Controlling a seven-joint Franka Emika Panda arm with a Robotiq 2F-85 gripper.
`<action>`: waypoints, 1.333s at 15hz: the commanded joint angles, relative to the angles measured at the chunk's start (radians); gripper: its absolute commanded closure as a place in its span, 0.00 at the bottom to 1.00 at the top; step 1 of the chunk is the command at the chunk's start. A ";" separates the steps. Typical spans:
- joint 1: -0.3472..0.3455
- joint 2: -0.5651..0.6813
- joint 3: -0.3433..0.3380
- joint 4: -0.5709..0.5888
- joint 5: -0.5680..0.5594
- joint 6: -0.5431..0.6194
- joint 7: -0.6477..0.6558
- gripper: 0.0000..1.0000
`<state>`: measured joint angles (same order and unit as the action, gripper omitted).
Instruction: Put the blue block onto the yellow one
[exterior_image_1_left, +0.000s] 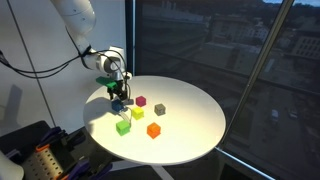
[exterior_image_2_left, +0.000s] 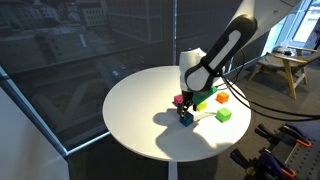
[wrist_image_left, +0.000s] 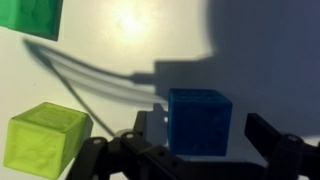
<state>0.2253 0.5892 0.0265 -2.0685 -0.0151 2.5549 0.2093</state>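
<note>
The blue block (wrist_image_left: 200, 122) is a small dark-blue cube that stands on the white round table (exterior_image_1_left: 190, 125). It also shows in both exterior views (exterior_image_1_left: 120, 104) (exterior_image_2_left: 186, 119). My gripper (wrist_image_left: 205, 135) is lowered over it, open, with one finger on each side; a gap shows at the right finger. The gripper shows in both exterior views (exterior_image_1_left: 118, 98) (exterior_image_2_left: 187, 112). The yellow cube (exterior_image_1_left: 137, 113) stands close by and apart from the blue one. It looks yellow-green in the wrist view (wrist_image_left: 45, 138) and shows behind my gripper in an exterior view (exterior_image_2_left: 205, 100).
A lime-green cube (exterior_image_1_left: 123, 126) (exterior_image_2_left: 224, 115) (wrist_image_left: 30, 18), an orange cube (exterior_image_1_left: 153, 130) (exterior_image_2_left: 222, 98), a magenta cube (exterior_image_1_left: 141, 101) (exterior_image_2_left: 179, 100) and a grey cube (exterior_image_1_left: 160, 109) stand around on the table. Glass windows run behind it.
</note>
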 joint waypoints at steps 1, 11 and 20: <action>0.022 0.038 -0.018 0.051 -0.032 -0.022 0.029 0.00; 0.018 0.073 -0.008 0.076 -0.021 -0.055 -0.001 0.45; -0.006 0.021 0.012 0.076 -0.002 -0.185 -0.019 0.68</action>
<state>0.2439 0.6513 0.0202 -1.9971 -0.0228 2.4426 0.2080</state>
